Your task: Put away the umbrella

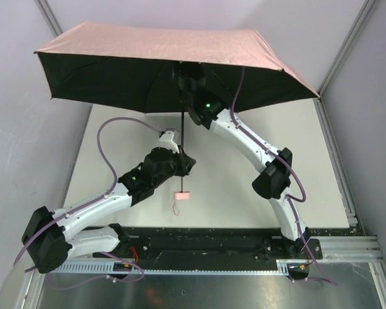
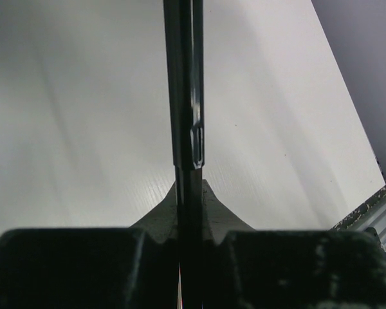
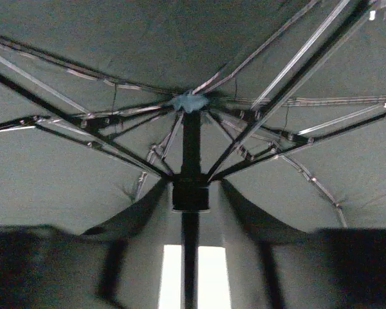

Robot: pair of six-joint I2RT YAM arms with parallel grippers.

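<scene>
The umbrella is open, pale pink on top and dark underneath, standing upright over the far half of the table. Its thin dark shaft runs down to the small pink handle with its wrist loop. My left gripper is shut on the shaft just above the handle; the shaft rises between its jaws. My right gripper is up under the canopy, its jaws open around the shaft just below the runner, with gaps either side. Ribs and dark fabric fill that view.
The white table lies under the umbrella, with grey walls close on both sides and metal frame posts at the corners. A metal rail runs along the near edge by the arm bases. The table's right edge shows in the left wrist view.
</scene>
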